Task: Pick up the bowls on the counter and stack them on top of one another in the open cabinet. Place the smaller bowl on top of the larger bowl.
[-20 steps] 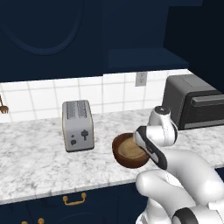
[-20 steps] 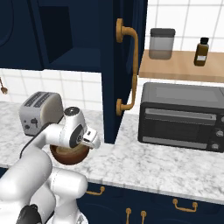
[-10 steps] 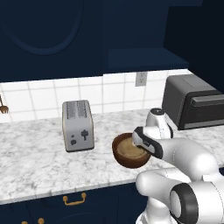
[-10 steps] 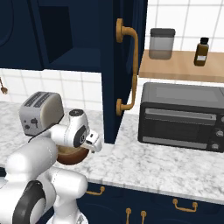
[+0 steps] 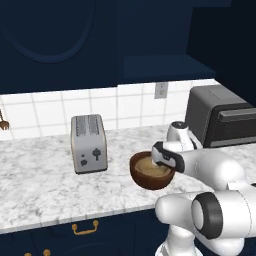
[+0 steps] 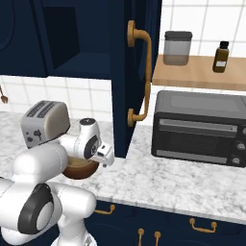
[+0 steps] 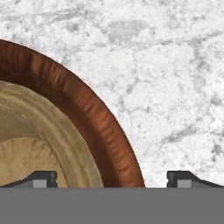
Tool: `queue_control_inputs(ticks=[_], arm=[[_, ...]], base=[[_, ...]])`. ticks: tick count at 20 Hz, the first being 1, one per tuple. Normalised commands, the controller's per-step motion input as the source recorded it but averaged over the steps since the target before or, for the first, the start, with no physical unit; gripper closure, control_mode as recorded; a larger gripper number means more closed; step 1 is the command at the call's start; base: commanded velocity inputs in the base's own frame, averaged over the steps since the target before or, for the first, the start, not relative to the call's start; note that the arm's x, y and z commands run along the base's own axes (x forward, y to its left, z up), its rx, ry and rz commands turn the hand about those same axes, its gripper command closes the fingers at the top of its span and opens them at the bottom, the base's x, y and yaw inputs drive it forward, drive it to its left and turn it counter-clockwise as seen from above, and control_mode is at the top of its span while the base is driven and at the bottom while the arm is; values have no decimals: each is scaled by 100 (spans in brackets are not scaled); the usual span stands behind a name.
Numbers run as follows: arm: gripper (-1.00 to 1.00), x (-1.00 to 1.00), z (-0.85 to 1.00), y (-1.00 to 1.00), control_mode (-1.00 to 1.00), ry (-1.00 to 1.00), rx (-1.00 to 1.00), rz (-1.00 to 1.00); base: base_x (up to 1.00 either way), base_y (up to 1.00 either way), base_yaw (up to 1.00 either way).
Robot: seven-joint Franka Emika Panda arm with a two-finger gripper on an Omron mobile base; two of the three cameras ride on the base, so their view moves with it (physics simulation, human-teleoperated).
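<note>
Bowls first, from the left base view: the smaller bowl is nested inside the larger bowl on the counter, right of the toaster, with the gripper hanging low over the pair's right rim. The open cabinet waits above and behind, its shelf bare.

Over to the right base view: the arm's wrist covers most of the dark bowl, just a brown sliver showing beneath it, and the toaster oven stands well apart to the right.

Hand view now: finger tips spread wide, straddling the dark rim, one over the tan interior, one over bare marble. Danger here? Pinching that curved, sloping wall could let it slip, and lifting both bowls by one edge may tip the stack and spill the tan one.
</note>
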Motion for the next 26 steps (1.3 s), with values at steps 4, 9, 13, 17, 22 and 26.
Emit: queue_control_inputs(ticks=[4, 9, 13, 17, 22, 26], arm=[[-100, -8, 0, 0, -100, 0, 0, 0], [-100, -9, 0, 0, -100, 0, 0, 0], [100, -10, 0, 0, -100, 0, 0, 0], [100, -13, 0, 0, -100, 0, 0, 0], [100, -40, 1, 0, -100, 0, 0, 0], [100, -48, 49, 0, -100, 0, -2, -9]], base=[[0, 0, 0], [0, 0, 0], [0, 0, 0], [0, 0, 0], [0, 0, 0], [0, 0, 0]])
